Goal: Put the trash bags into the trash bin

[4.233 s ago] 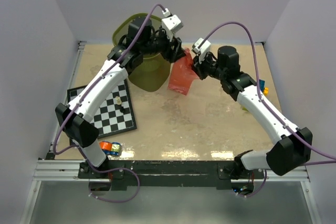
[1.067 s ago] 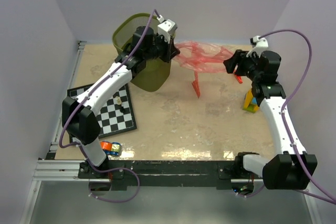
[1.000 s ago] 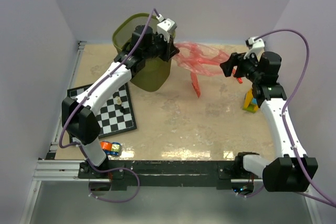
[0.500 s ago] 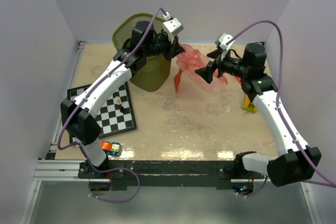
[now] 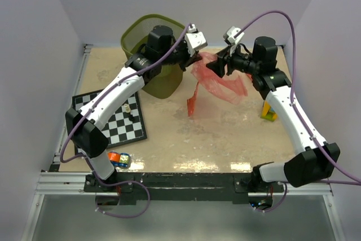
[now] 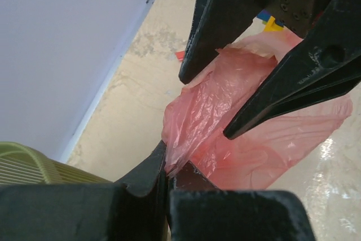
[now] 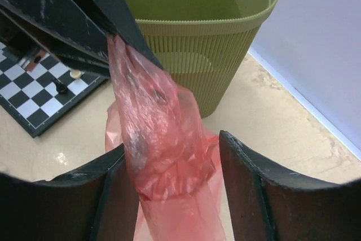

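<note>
Since a second ago the right hand (image 5: 213,67) moved close to the left hand (image 5: 190,60), which pinches the trash bag (image 5: 219,84). The right one is released, so film may sag outside the trash bin (image 5: 128,33).

The left arm (image 5: 121,88) hides part of the rim of the trash bin (image 5: 138,32). The trash bag (image 7: 163,156) runs off the right wrist view's bottom edge. Pieces on the chessboard (image 5: 121,125) are too small to identify.
</note>
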